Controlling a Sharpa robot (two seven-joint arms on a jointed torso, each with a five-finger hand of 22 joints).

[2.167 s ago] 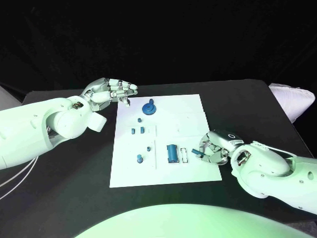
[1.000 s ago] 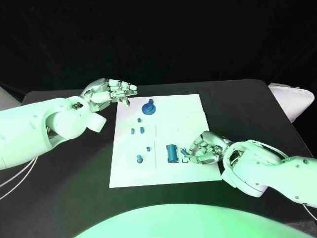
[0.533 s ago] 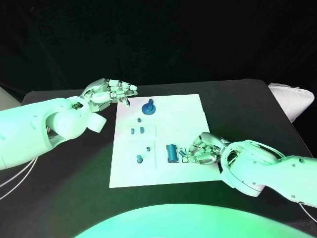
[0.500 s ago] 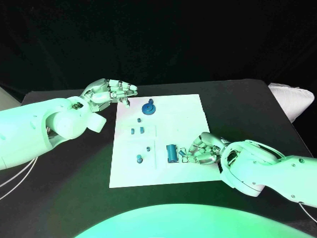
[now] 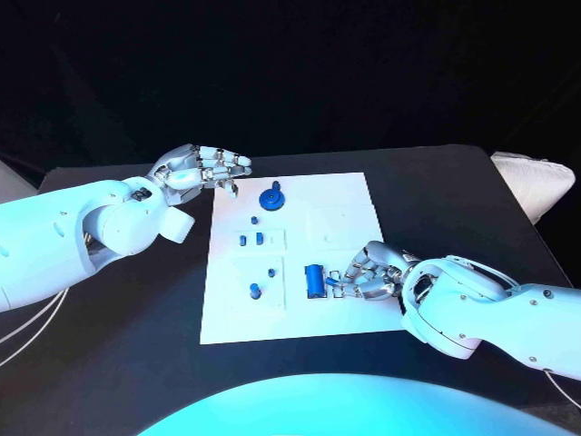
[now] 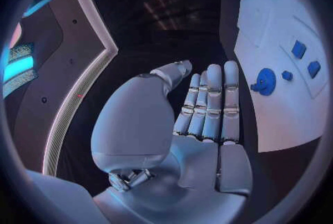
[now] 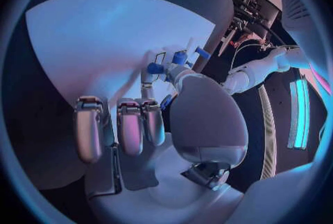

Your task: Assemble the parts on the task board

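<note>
Hovering over the black tabletop just beside the white task board's far left corner, the left hand holds nothing, fingers curled loosely. Small blue parts lie on the board. At its near right, the right hand pinches a small blue piece beside the blue cylinder.

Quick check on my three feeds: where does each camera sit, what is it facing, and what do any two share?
Head view: on the robot's head, looking down at the task board; both white arms, left hand and right hand show.
Left wrist view: behind the left hand, facing the board's edge.
Right wrist view: behind the right hand, fingers above the board.
Shared: the head and left wrist views both show the blue round part.
</note>
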